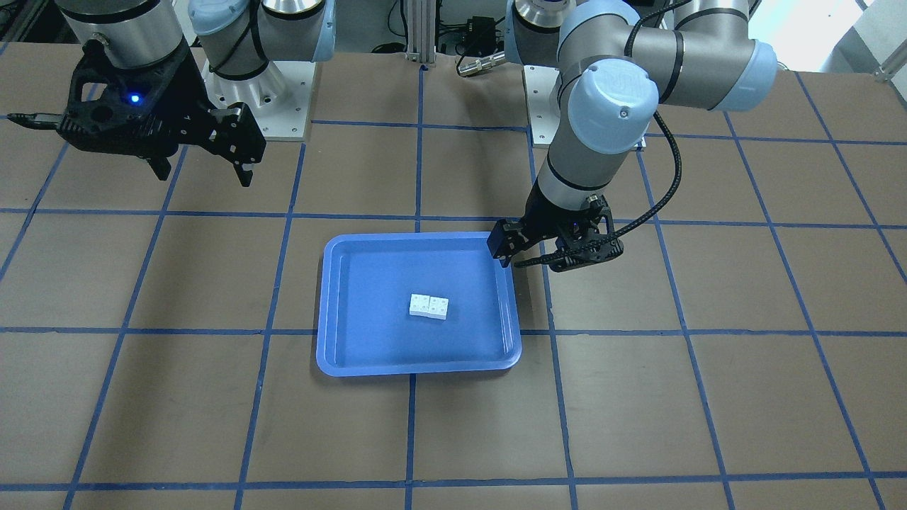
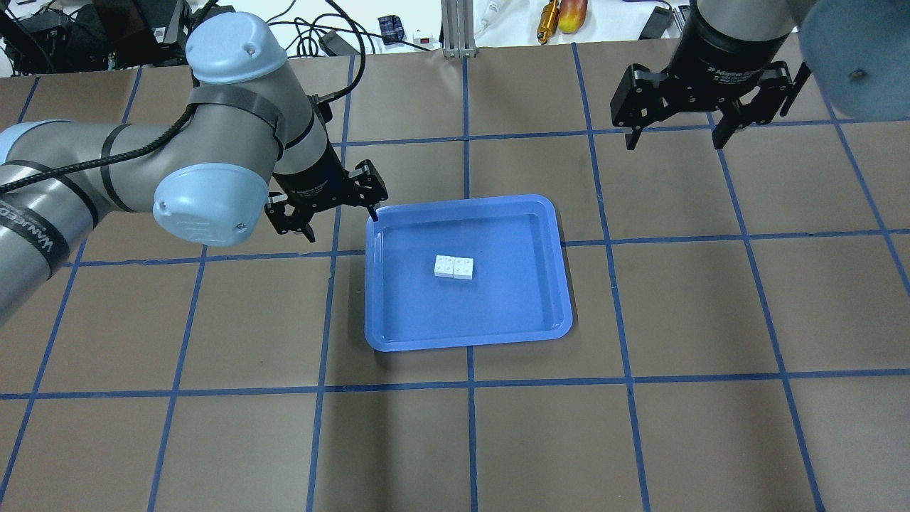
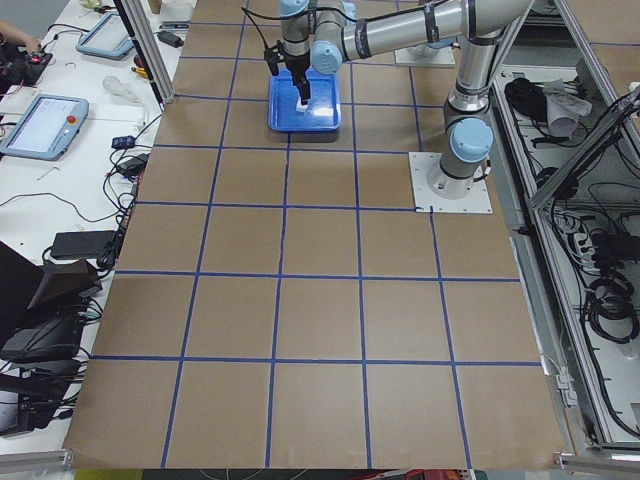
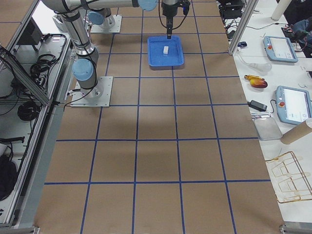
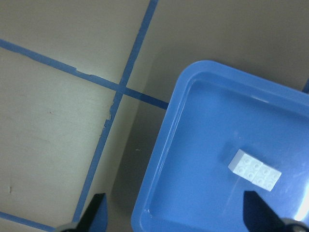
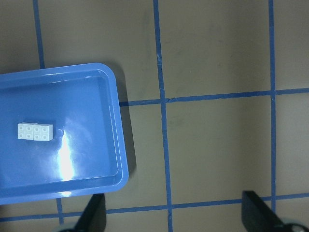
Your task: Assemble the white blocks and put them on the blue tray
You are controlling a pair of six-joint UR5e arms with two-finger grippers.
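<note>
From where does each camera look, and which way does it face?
Overhead exterior: behind the robot, facing forward-down on the blue tray; both arms show.
Front-facing: across the table, facing the robot; arms mirrored.
Exterior left: table end, along it; left arm nearer.
Exterior right: opposite end; right arm nearer.
Left wrist: down on tray corner; left end effector at bottom.
Right wrist: down beside tray; right end effector at bottom.
Both wrist views share the white blocks.

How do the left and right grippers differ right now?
The left gripper hovers at a corner of the blue tray; the right gripper is well away from it. The left gripper sits lower than the right gripper. Both have open, empty jaws.
</note>
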